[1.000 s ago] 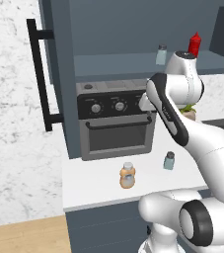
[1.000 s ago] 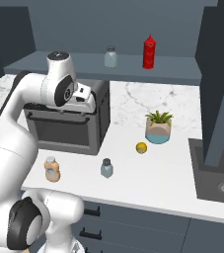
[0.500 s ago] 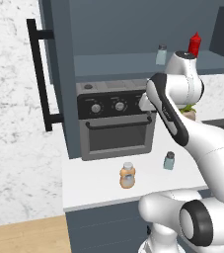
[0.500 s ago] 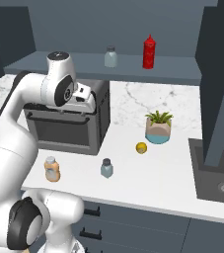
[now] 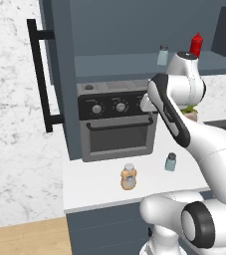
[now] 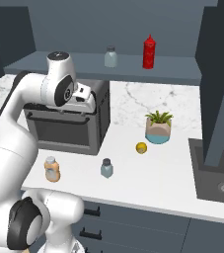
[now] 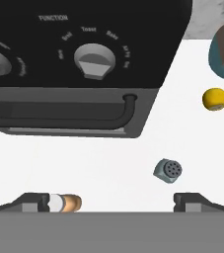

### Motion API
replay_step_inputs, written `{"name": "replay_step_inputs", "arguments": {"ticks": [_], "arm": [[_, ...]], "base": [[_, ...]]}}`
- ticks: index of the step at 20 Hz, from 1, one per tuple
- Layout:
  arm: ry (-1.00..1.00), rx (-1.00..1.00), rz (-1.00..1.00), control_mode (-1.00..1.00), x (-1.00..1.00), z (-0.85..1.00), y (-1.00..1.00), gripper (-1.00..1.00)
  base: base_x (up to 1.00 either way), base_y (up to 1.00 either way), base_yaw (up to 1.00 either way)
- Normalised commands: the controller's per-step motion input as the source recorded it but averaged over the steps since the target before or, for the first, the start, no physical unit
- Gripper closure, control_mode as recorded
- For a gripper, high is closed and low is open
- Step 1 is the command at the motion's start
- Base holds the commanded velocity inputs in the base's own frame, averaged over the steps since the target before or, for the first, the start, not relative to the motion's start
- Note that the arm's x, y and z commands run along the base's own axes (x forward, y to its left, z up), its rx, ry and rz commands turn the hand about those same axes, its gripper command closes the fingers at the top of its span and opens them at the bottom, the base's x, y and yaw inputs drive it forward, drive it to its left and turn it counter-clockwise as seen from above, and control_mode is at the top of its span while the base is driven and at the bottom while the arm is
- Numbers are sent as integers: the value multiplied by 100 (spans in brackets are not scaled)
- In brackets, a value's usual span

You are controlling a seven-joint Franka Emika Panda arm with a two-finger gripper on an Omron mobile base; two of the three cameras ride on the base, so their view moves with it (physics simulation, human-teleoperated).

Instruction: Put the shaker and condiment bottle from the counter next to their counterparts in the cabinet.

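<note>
The shaker stands on the white counter in front of the toaster oven. Left of it stands the orange condiment bottle. My gripper hangs high over the counter at the oven's upper right corner, pointing down, open and holding nothing. In the hand view the shaker lies just inside the right fingertip and the bottle beside the left one, both far below. On the cabinet shelf stand the counterparts: a matching shaker and a red squeeze bottle.
A black toaster oven sits at the back of the counter under the shelf. The open cabinet door with its black bar handle stands to the left. A potted plant, a lemon and a sink lie to the right.
</note>
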Motion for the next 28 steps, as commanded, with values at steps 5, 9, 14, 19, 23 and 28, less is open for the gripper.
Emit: {"name": "replay_step_inputs", "arguments": {"ticks": [5, 9, 14, 19, 23, 28], "arm": [[0, 0, 0, -100, 0, 0, 0, -100], [0, 0, 0, -100, 0, 0, 0, -100], [0, 0, 0, -100, 0, 0, 0, -100], [0, 0, 0, -100, 0, 0, 0, -100], [0, 0, 0, -100, 0, 0, 0, -100], [0, 0, 0, -100, 0, 0, 0, -100]], "base": [[0, 0, 0], [0, 0, 0], [0, 0, 0], [0, 0, 0], [0, 0, 0], [0, 0, 0]]}}
